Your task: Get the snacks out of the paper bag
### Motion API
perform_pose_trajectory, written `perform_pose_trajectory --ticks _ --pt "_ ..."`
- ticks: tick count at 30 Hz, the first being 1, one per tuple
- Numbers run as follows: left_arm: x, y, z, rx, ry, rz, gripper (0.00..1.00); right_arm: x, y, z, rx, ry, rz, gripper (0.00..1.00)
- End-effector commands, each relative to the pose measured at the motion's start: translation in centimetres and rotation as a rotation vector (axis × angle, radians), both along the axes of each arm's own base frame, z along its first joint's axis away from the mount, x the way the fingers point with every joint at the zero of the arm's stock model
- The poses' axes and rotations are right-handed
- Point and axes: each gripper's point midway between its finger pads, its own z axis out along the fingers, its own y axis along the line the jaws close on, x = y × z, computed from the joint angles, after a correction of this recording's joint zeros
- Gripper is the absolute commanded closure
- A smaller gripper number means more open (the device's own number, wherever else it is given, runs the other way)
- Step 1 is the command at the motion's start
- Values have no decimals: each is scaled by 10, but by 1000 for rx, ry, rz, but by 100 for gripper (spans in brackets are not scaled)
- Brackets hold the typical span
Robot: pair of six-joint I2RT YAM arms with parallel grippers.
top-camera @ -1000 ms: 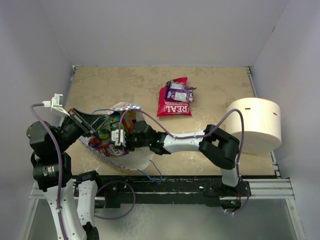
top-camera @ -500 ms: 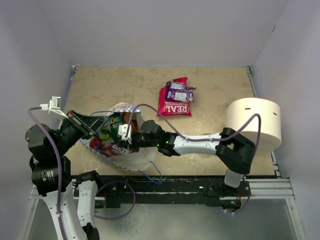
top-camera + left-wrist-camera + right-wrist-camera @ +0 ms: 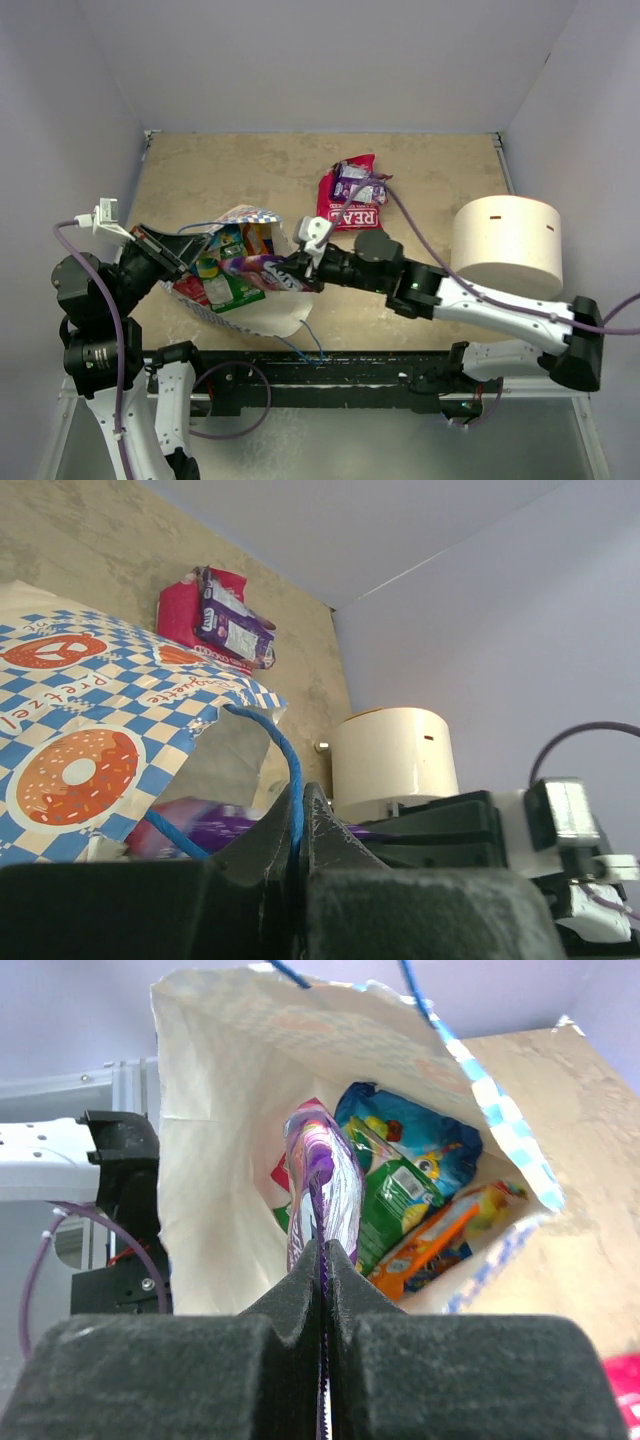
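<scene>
The blue-and-white checkered paper bag [image 3: 258, 214] lies on its side at the left, mouth facing right. My left gripper [image 3: 150, 244] is shut on its blue cord handle [image 3: 281, 748] and holds the mouth up. My right gripper [image 3: 300, 269] is at the bag's mouth, shut on the edge of a purple packet [image 3: 322, 1175] that is half out of the bag. Green [image 3: 402, 1198], blue [image 3: 425, 1140] and orange [image 3: 452, 1226] packets lie inside. The red-pink chip bag [image 3: 349, 212] lies on the table beyond, with another purple packet [image 3: 358, 184] on top of it.
A big white cylinder roll [image 3: 507, 250] stands at the right edge of the table. White walls close in the table at the back and sides. The black rail of the arm bases [image 3: 350, 368] runs along the near edge.
My right gripper has drawn back to the right, out of the bag, with the purple packet in it. The right arm has stretched out. The left gripper kept hold of the handle.
</scene>
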Motion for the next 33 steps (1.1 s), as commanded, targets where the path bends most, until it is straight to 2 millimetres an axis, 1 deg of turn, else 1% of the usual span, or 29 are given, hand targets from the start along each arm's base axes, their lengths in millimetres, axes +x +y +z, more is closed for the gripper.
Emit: perform_pose_trajectory --ticks 1,3,5,7,9,11,12,14,15,16,18,20,21,23,25,26,28,30,33 --pt "2 6 0 30 -15 37 100 -3 -48 45 63 43 -116 100" --pt "2 8 1 42 -22 47 100 -4 -69 62 65 70 -171 100" --pt "2 8 0 46 -22 51 100 -1 -92 74 62 90 -247 100" --pt "2 8 -1 50 -16 50 100 4 -119 92 96 90 -341 100" --pt "2 9 -2 50 -13 56 100 12 -146 103 118 88 -451 100" --pt "0 11 -1 47 -14 77 100 21 -167 113 137 87 -556 100" --pt "-1 12 -1 45 -19 87 100 26 -177 114 137 90 -612 100" --pt "-1 12 -1 28 -15 94 100 38 -194 107 118 123 -747 100" --pt "0 11 -2 21 -11 90 100 46 -202 100 104 132 -830 100" --pt "1 11 -1 12 -6 85 100 53 -211 89 79 155 -917 100" --pt "3 9 2 1 -10 67 100 59 -208 70 16 179 -966 100" --pt "3 8 8 -4 -23 68 100 66 -195 51 -35 219 -942 100" --pt "3 9 11 -8 -32 74 100 69 -186 40 -58 254 -916 100" --pt "4 9 16 -23 -38 81 100 78 -175 20 -84 355 -894 100" --pt "4 10 19 -35 -34 86 100 90 -164 3 -77 461 -872 100" --pt "4 10 20 -41 -31 89 100 96 -155 -6 -74 510 -836 100" --pt "2 9 23 -53 -29 89 100 103 -134 -13 -48 583 -739 100" --pt "0 8 24 -52 -36 91 100 108 -117 -23 -51 651 -684 100" --pt "-4 8 24 -43 -44 93 100 113 -96 -45 -76 774 -617 100"
